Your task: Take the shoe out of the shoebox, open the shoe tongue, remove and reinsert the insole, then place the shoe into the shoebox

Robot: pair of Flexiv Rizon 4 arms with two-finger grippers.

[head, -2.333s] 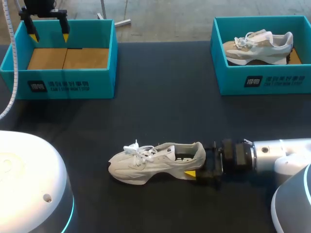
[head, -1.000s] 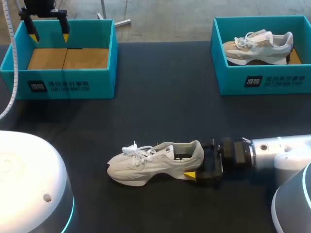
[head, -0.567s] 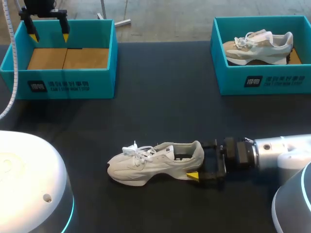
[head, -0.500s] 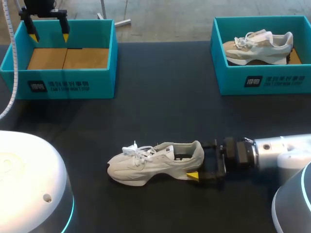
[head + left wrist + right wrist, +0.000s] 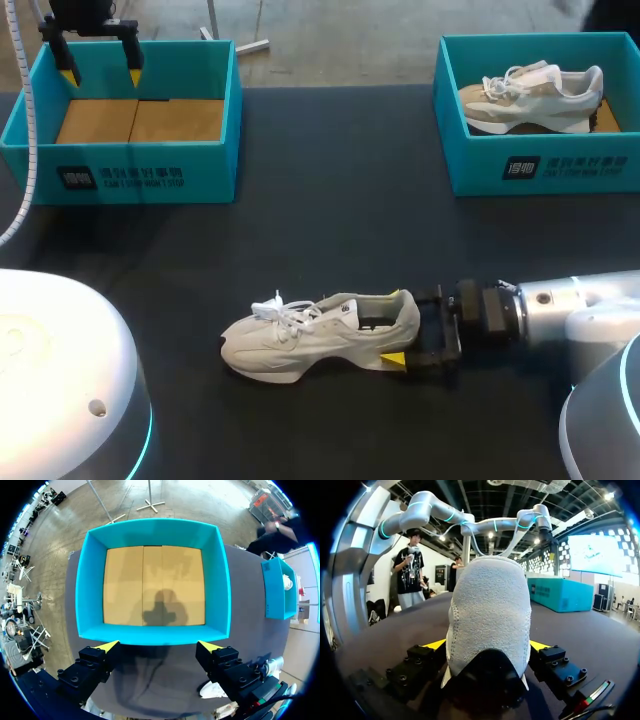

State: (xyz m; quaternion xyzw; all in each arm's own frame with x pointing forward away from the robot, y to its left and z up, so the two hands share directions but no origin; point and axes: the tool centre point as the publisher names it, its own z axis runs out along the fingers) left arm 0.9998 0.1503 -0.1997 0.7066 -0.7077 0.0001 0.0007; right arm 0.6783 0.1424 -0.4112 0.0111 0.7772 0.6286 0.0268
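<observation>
On the near part of the table point(image 5: 330, 230), shoe point(image 5: 320, 335): a pale grey-white sneaker is set upright on its sole, well apart from both boxes.
Long axis: it is laid across the table from side to side, almost parallel to the near edge.
Direction: the toe is pointed to the robot's left and the heel is turned to the right arm. The white laces are seen toward the toe end, and the opening is turned upward.
Right gripper point(image 5: 396, 326): it is held low over the table, coming in from the right side, and it is open around the heel of the shoe. One yellow tip is beside the near side of the heel, the other beside the far side.
Right wrist view: the back of the heel is seen between the fingers, with a yellow tip standing open on each side of it.
Left gripper point(image 5: 100, 75): it is held above the near part of the left shoebox point(image 5: 130, 175), at the far left of the table. Its fingers are spread wide apart.
Left shoebox: the walls are teal and a brown cardboard floor is shown inside.
Right shoebox point(image 5: 545, 165): it is teal too and is placed at the far right of the table. A second shoe point(image 5: 530, 95) is laid inside, its toe also to the robot's left.
</observation>
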